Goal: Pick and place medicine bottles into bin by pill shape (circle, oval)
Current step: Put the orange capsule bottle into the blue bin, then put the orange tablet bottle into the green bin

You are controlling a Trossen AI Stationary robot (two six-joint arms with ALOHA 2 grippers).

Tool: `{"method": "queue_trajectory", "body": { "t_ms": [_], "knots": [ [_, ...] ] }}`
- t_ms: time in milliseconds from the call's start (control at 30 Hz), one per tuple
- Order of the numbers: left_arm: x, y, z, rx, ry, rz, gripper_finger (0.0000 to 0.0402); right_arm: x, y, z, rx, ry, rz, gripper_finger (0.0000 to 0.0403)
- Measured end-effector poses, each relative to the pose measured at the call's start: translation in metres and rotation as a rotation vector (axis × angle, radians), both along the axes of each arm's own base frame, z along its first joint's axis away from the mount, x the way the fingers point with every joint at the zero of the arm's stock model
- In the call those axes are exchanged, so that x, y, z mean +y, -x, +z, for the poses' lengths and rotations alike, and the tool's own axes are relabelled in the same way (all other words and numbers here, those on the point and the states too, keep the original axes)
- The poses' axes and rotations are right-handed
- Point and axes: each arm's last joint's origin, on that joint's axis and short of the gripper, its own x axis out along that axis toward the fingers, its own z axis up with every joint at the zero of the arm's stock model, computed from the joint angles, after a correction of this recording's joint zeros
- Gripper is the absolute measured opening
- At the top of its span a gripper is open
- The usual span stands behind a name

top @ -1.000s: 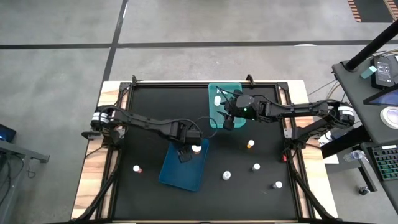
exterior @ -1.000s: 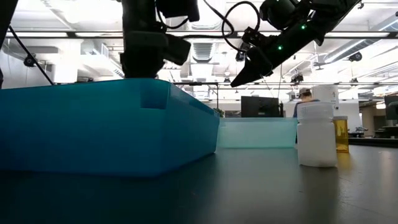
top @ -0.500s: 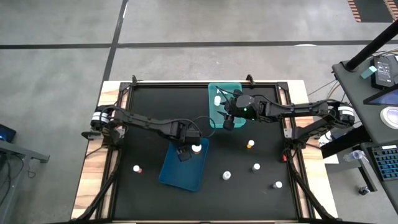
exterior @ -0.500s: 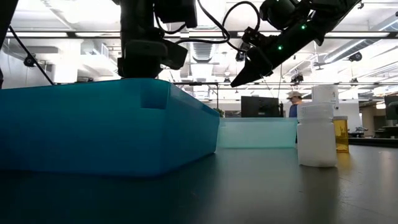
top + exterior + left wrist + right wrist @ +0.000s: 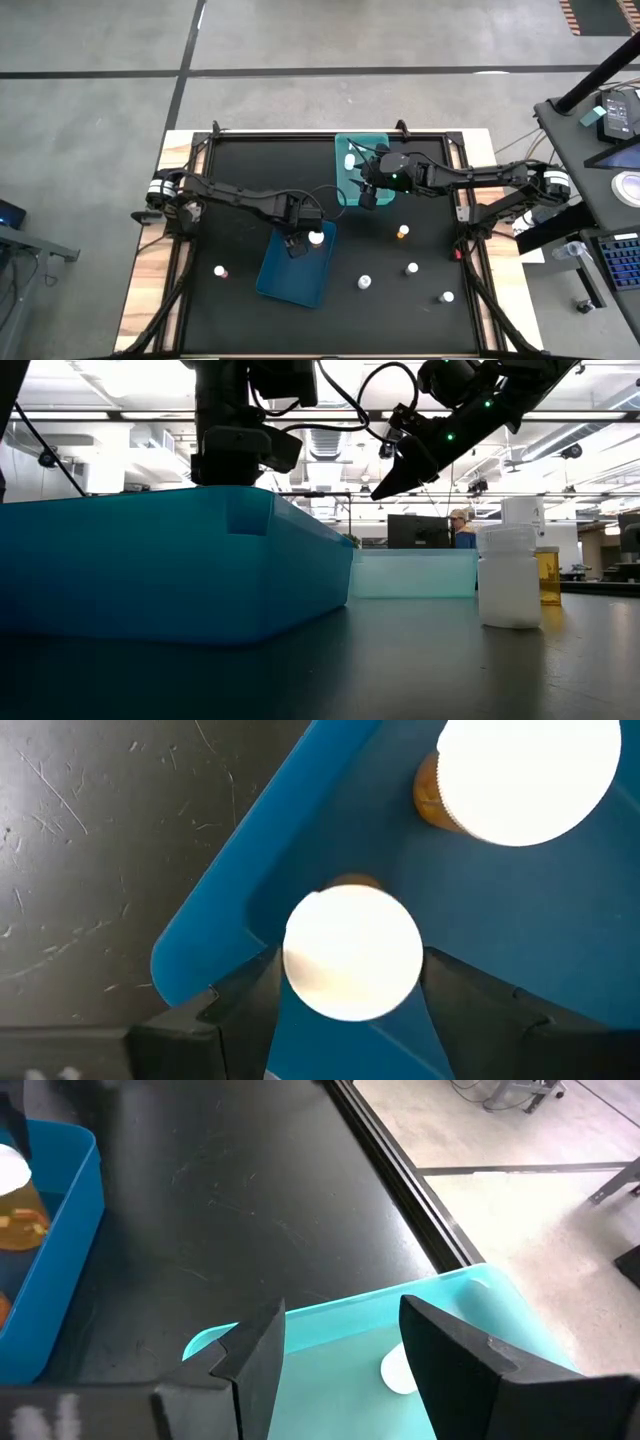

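1. Medicine bottles first: my left gripper [image 5: 350, 982] hangs over the back left corner of the dark blue bin [image 5: 296, 268], fingers spread, with a white-capped bottle [image 5: 352, 952] standing between them; I see a sliver of gap on either side of its cap, so I read it as let go, though from straight above I can't be sure the pads are clear
2. A second bottle [image 5: 525, 775], amber body under a white cap, stands in the same bin just beside it
3. My right gripper [image 5: 340, 1355] hovers over the near edge of the teal bin [image 5: 372, 148], fingers apart and holding nothing; a small white bottle [image 5: 399, 1371] lies in that bin below it
4. On the black mat [image 5: 240, 180] I count loose bottles: one amber [image 5: 402, 232], three white [image 5: 365, 283] towards the front right, and one [image 5: 219, 271] alone at the front left
5. From table height, the blue bin's wall hides everything inside it; a white bottle [image 5: 510, 575] blocks most of an amber one behind
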Motion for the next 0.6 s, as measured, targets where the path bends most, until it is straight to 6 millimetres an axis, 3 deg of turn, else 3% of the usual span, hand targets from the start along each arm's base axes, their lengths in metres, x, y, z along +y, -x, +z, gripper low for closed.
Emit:
{"method": "queue_trajectory", "body": {
  "t_ms": [300, 600],
  "knots": [
    [0.001, 0.000, 0.006, 0.012, -0.014, -0.090, 0.0219, 0.000, 0.000, 0.000, -0.001, -0.002, -0.001, 0.0189],
    [-0.012, 0.025, 0.037, -0.070, -0.211, -0.171, 0.0219, 0.000, 0.000, 0.000, -0.010, -0.021, -0.014, 0.0189]
  ]
}}
